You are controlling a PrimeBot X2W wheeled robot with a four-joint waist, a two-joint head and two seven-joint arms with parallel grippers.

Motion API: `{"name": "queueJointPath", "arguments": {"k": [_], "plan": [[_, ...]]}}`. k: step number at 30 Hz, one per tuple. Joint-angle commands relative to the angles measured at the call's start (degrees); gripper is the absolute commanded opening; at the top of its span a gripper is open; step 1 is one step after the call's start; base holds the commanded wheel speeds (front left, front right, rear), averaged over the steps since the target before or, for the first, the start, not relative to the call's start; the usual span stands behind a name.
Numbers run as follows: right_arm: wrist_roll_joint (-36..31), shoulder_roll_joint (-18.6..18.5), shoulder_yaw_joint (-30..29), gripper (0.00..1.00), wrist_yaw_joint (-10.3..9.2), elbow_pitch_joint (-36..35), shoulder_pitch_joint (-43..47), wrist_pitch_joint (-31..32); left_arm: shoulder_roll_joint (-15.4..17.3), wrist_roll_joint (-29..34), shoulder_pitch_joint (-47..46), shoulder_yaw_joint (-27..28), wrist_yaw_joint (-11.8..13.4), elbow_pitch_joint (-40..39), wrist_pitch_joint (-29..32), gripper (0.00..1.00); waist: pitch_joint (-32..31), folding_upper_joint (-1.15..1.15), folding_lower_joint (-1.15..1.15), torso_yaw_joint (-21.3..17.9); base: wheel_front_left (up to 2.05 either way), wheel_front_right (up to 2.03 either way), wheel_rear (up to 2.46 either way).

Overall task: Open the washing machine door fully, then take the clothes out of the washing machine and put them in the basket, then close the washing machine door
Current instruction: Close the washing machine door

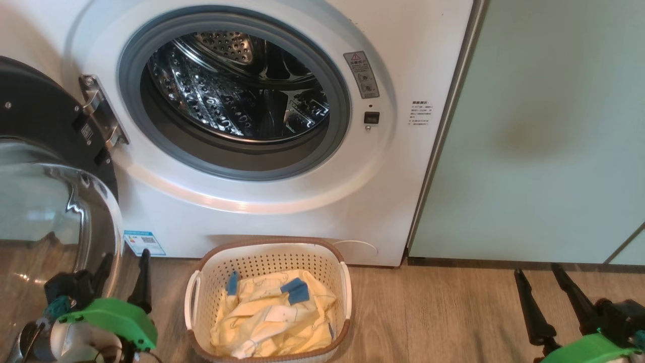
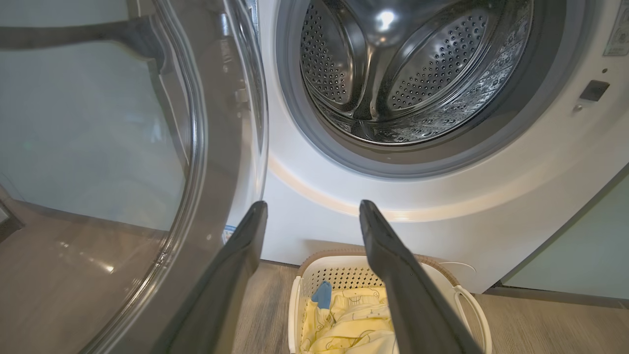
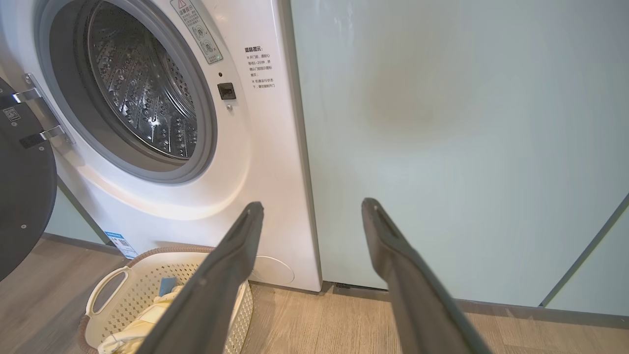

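Sitting on the wood floor (image 1: 428,312) just in front of the washing machine (image 1: 282,217): the basket (image 1: 267,262), upright, its back rim close under the machine's front panel. Inside it, the clothes (image 1: 272,312): pale yellow fabric crumpled in a heap, white parts and two blue patches showing, spread over the basket's bottom and lying below the brown rim. Washing machine door (image 1: 45,111) swung wide on its hinge, at the left of the opening in the head view, black ring and clear glass bowl both showing. Drum (image 1: 237,85) open to view: perforated steel wall and paddles bright, grey seal (image 1: 344,116) round the mouth. Left gripper (image 1: 125,258) low beside the door glass, left of the basket, fingers spread, pinching nothing. Right gripper (image 1: 537,270) low over the floor before the pale green cabinet (image 1: 544,126), well right of the basket, fingers likewise spread and free. Blue label sticker (image 1: 144,243) low on the machine's front, near the door glass.
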Motion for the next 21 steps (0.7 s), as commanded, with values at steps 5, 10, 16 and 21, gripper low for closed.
{"name": "queueJointPath", "arguments": {"k": [5,10,16,21], "plan": [[-0.62,-0.73,0.84,1.0,0.25,-1.88,-1.25,-0.56,2.52,-0.08,-3.94,1.92,0.58,-0.87,-0.73,1.0,0.07,0.0,0.0,0.19,-0.32,0.32,0.0],[-0.57,-0.67,0.92,1.0,0.25,-1.89,-1.18,-0.56,2.61,-0.27,-3.98,1.91,0.55,-0.64,-0.8,1.0,0.13,0.0,0.0,0.36,-1.0,1.0,0.0],[-0.56,-0.61,1.03,1.0,0.25,-1.84,-1.16,-0.56,2.75,-0.4,-4.03,1.72,0.46,-0.29,-0.87,1.0,0.12,0.0,0.0,0.52,-1.75,1.75,0.0],[-0.5,-0.56,1.08,1.0,0.25,-1.7,-1.19,-0.56,2.9,-0.56,-4.14,1.42,0.33,0.11,-0.89,1.0,0.02,0.0,0.0,0.59,-2.13,2.13,0.0]]}}
